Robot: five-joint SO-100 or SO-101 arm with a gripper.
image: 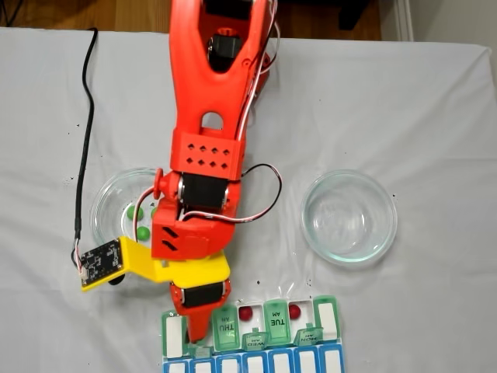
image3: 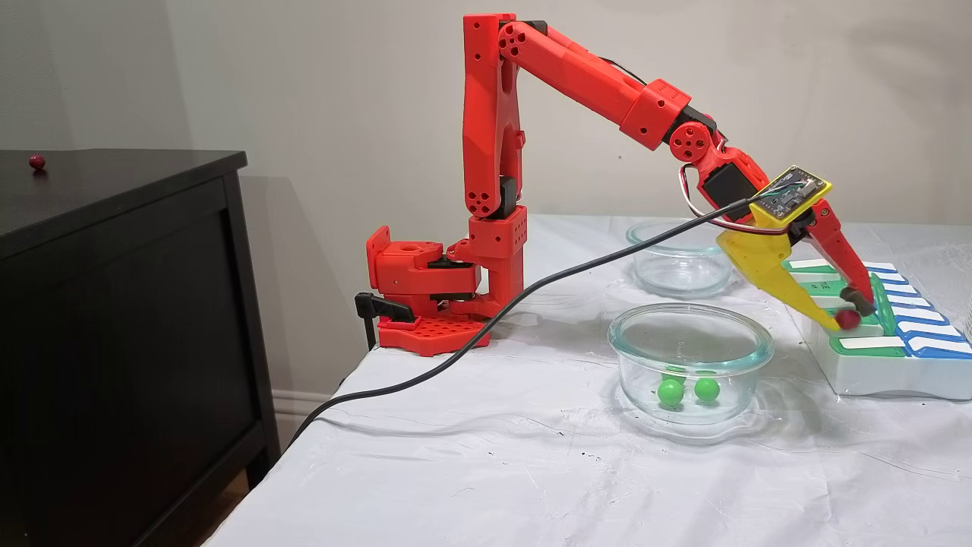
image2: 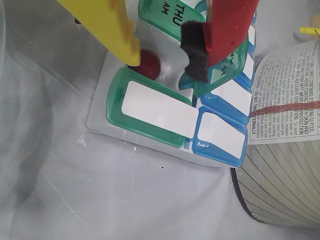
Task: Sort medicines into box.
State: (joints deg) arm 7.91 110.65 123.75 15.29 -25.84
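The box (image2: 150, 107) lies at the near table edge (image: 328, 315), with green lids marked THU and TUE beside a blue row. My gripper (image2: 165, 65) hangs over its end compartments (image: 198, 336), jaws open. A dark red medicine (image2: 149, 64) sits in the gap against the yellow fingertip (image2: 131, 50), apart from the black pad (image2: 195, 57). In a fixed view it shows low between the tips (image3: 847, 319), at the box (image3: 873, 372). Two more red medicines (image: 246, 313) (image: 294, 311) rest in open compartments. Green medicines (image3: 670, 392) (image: 144, 231) lie in the left glass dish (image: 105, 203).
A second glass dish (image: 349, 216) stands on the right in the top-down fixed view, with nothing in it. A black cable (image: 85, 155) runs along the left to the wrist camera board. A printed paper cylinder (image2: 285, 125) stands close beside the box. A red ball (image3: 36, 161) lies on the black cabinet.
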